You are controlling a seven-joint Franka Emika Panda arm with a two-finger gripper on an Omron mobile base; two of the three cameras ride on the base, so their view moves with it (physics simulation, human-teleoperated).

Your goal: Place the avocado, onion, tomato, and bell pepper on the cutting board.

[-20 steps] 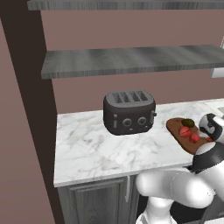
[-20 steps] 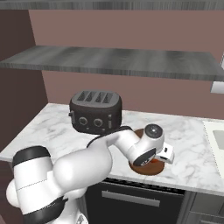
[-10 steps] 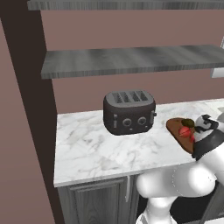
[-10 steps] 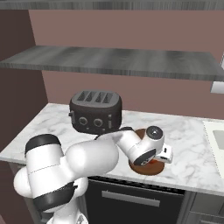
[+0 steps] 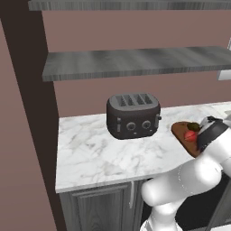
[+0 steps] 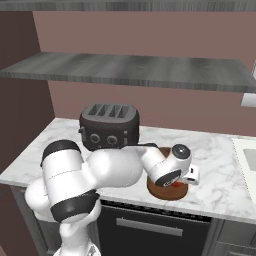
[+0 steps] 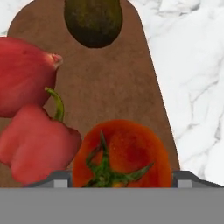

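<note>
The cutting board [image 7: 109,78] lies on the marble counter with all four items resting on it. In the hand view the avocado [image 7: 92,22] is at the top and the red onion [image 7: 24,74] at the left. Below the onion is the red bell pepper [image 7: 37,148]. The tomato [image 7: 122,153] sits at the bottom centre. My gripper [image 7: 120,180] hangs just above the tomato and is open, with one fingertip on each side of it. In the left base view the board [image 5: 180,131] carries the avocado [image 5: 193,126]. The board [image 6: 162,192] lies under my hand in the right base view.
A dark four-slot toaster [image 5: 133,115] stands on the counter left of the board. A grey shelf [image 5: 135,63] runs along the wall above. The counter's front edge [image 6: 210,212] is close to the board. A sink edge [image 6: 247,160] shows at the far right.
The hand has stayed over the board with little shift. The arm's elbow has swung higher and further in toward the counter.
</note>
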